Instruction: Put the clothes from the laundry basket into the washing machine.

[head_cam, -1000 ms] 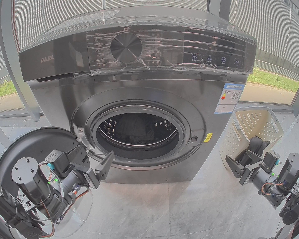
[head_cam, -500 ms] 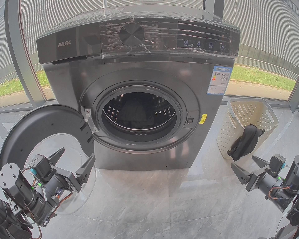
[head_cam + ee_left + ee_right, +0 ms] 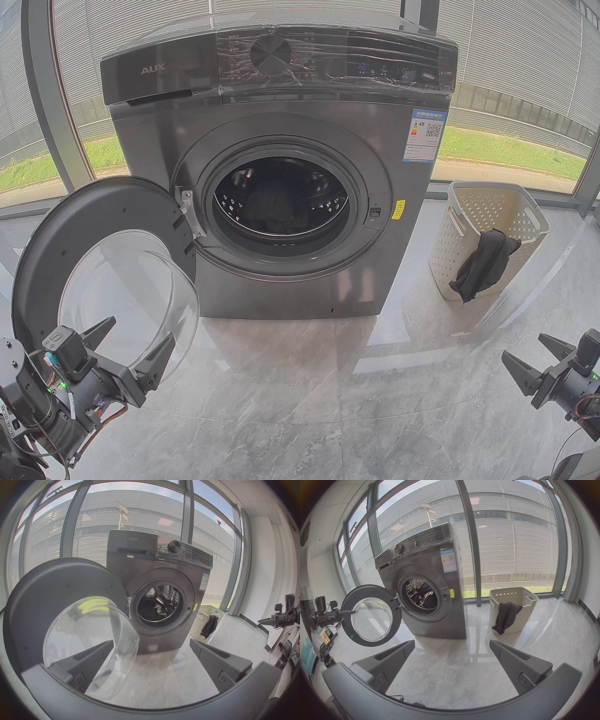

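Observation:
The grey washing machine (image 3: pixel 281 125) stands ahead with its round door (image 3: pixel 106 262) swung open to the left. Dark clothes lie in the drum (image 3: pixel 280 203). To its right is the cream laundry basket (image 3: pixel 444 250), with a dark garment (image 3: pixel 484 265) draped over its front rim. My left gripper (image 3: pixel 139 331) is open and holds nothing, low on the left in front of the door. My right gripper (image 3: pixel 525 347) is open and holds nothing, low on the right, well short of the basket. The right wrist view shows the garment (image 3: pixel 504 614) hanging from the basket (image 3: pixel 515 597).
Glossy grey tile floor (image 3: pixel 350 387) spreads between me and the machine. Tall windows with dark frames (image 3: pixel 37 94) run behind the machine and basket. The open door's clear bowl (image 3: pixel 93 636) sits close in front of the left gripper (image 3: pixel 150 642).
The whole head view has pulled back from the machine, so the camera moved. Both grippers now stand lower and farther from the machine and basket; the right one has left the garment's side.

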